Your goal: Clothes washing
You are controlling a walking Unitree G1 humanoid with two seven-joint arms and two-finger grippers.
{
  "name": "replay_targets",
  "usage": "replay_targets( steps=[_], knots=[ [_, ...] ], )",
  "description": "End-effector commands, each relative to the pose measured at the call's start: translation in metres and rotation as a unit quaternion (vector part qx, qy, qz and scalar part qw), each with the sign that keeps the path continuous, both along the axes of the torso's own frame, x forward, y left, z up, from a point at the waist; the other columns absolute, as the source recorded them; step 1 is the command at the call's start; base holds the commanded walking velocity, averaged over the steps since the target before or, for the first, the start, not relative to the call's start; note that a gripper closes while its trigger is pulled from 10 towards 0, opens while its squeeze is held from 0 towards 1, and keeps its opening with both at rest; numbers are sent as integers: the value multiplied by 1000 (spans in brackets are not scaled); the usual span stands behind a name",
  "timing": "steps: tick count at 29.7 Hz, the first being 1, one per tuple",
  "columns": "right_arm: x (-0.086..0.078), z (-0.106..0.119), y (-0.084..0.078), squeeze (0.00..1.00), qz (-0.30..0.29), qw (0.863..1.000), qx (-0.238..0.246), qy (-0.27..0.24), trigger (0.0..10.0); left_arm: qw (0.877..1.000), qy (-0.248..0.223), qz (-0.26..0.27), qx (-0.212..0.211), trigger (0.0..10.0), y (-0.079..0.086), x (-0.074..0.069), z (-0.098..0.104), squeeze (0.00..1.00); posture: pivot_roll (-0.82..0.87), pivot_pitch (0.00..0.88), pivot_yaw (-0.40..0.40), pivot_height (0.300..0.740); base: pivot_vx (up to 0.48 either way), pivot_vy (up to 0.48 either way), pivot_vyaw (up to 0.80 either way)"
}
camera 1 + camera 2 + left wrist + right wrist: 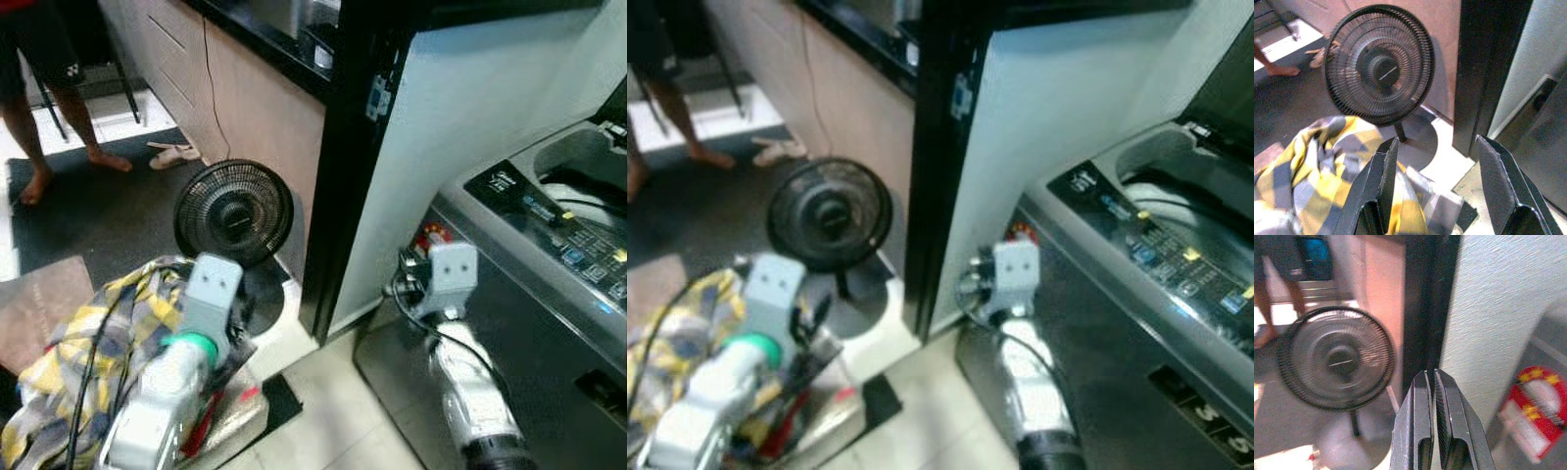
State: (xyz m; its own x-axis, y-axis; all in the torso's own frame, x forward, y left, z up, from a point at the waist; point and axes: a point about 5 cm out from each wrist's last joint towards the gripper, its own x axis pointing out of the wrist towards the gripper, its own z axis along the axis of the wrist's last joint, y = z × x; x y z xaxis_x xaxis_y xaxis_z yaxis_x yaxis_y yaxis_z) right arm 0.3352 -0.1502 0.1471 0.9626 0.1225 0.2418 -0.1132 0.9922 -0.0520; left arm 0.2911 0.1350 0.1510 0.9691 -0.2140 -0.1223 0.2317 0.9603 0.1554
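A yellow and grey checked garment (59, 357) lies heaped in a basket at the lower left. My left gripper (1437, 141) hangs just above it, open, with nothing between its fingers (1382, 176). At the right stands the grey top-loading washing machine (549, 343), lid up, with its tub opening (578, 162) and control panel (578, 240) in view. My right gripper (1431, 373) is shut and empty, held in front of the washer's near left corner and pointing at the white panel beside it.
A black floor fan (235, 211) stands on the tiles between the basket and a black upright post (348, 176). A person's bare legs (39, 127) stand on a dark mat at the far left, with slippers (172, 154) nearby. A red sticker (1537, 411) marks the washer's corner.
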Motion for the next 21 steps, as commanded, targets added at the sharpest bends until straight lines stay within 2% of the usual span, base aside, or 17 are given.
replay_targets(
  steps=[1,14,21],
  knots=[
    [-2,-5,-1,0,5,1000,7,11,10000,1000,-3,-4,2,10000,-2,0,1,0,78,66,-29,731,0,0,750],
    [-4,2,16,0,63,998,17,0,10000,1000,-13,1,2,10000,-4,2,4,0,76,68,-28,731,0,0,750],
    [-4,2,19,0,72,997,17,0,10000,1000,-16,6,2,10000,-3,3,5,0,81,66,-31,731,0,0,750]
  ],
)
